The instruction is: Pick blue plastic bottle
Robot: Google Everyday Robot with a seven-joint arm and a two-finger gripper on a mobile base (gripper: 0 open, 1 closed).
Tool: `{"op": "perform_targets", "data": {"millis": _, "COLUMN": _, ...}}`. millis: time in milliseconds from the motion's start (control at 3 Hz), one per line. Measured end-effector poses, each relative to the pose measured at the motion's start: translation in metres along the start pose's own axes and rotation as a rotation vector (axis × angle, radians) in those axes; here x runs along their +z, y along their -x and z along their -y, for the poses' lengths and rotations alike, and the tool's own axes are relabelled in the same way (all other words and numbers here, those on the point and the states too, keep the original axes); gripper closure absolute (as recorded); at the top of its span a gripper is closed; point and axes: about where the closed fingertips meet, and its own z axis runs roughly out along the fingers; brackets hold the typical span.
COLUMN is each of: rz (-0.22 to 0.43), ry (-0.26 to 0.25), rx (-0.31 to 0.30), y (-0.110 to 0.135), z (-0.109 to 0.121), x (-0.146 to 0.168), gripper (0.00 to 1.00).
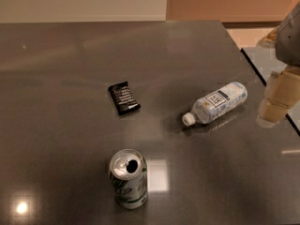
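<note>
Blue plastic bottle point(218, 103), small and clear with a pale blue-and-white label, is the thing we are after. We find it lying on its side right of the frame's centre, on the dark grey glossy table point(56, 55).

Nearest to us, at lower centre, a silver-green drink can point(129, 178) stands upright with its opened top facing up. A bright patch of reflected light sits on the table just right of the can, and a smaller one in the lower left corner.

Farther up and to the right lies the bottle, well apart from the can. Its white screw cap point(188, 119) points to the lower left and its base to the upper right. A dark rectangular patch on the label faces up.

Left of the bottle, a little above the frame's centre, a small black rectangular packet point(124, 97) with pale print lies flat and slightly turned, apart from both bottle and can.

At the right edge of the frame we see the robot's cream-coloured gripper point(275, 100). It hangs near the bottle's base, to its right and not touching it; whether it is open or closed we cannot tell. A grey part of the arm point(290, 36) fills the upper right corner above it.

Beyond the table's far edge we see a pale wall point(79, 1) at upper left and an orange-tan panel point(225, 1) at upper right.
</note>
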Motion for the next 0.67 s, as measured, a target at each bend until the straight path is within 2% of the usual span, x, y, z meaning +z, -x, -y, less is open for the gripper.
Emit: {"op": "perform_targets", "data": {"millis": 667, "rz": 0.003, "ry": -0.002, "rx": -0.011, "y": 0.0013, "z": 0.0015, "x": -0.0012, "gripper": 0.00}}
